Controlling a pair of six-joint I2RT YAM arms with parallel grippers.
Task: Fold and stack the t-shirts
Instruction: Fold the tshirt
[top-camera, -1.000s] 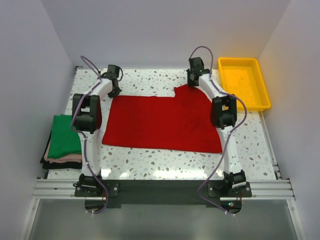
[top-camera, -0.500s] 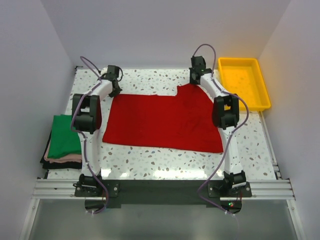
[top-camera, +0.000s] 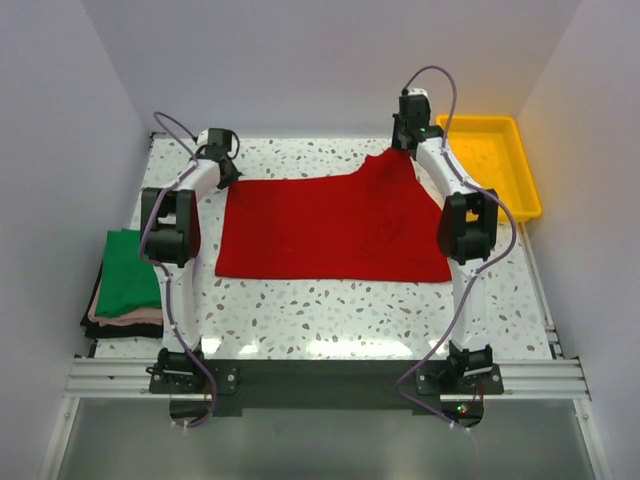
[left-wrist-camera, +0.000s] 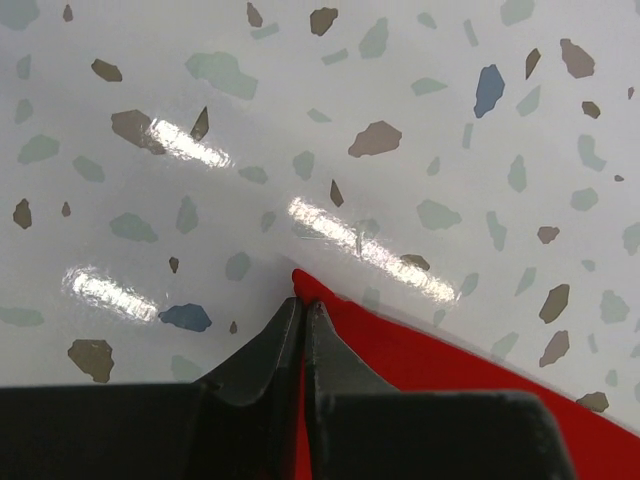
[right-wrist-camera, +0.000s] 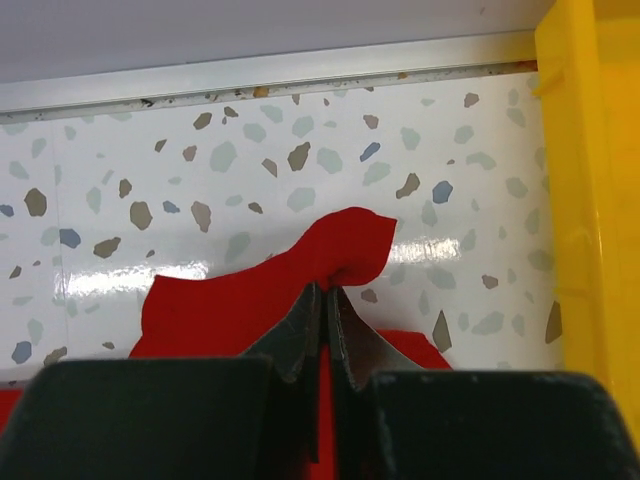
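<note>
- Red shirt (top-camera: 330, 230) lies spread across the middle of the table (top-camera: 330, 320), mostly flat, with its near edge straight.
- We see its far-right corner pulled up off the table into a peak. The rest of the cloth stays down.
- Right gripper (right-wrist-camera: 325, 295) has its fingers pressed together on that raised corner. A small bunch of red cloth bulges over the tips, toward the table's far edge.
- Left gripper (left-wrist-camera: 303, 305) is down at table level at the shirt's far-left corner. Its fingers are closed with only a thin slit between them, and the tip of the red corner is pinched there.
- In the left wrist view the red edge runs from the fingertips off to the right, flat on the table.
- Green shirt (top-camera: 130, 270) is folded and lies at the table's left edge, toward the near side. We see it on top of a small pile showing a pink layer and a black layer.
- The green shirt is well apart from both grippers and clear of the red shirt.
- Yellow tray (top-camera: 490, 165) sits at the table's far-right corner, just beside the right gripper. The red cloth does not touch it.
- Both arms reach from the table's near edge to its far side, one along each side of the red shirt.
</note>
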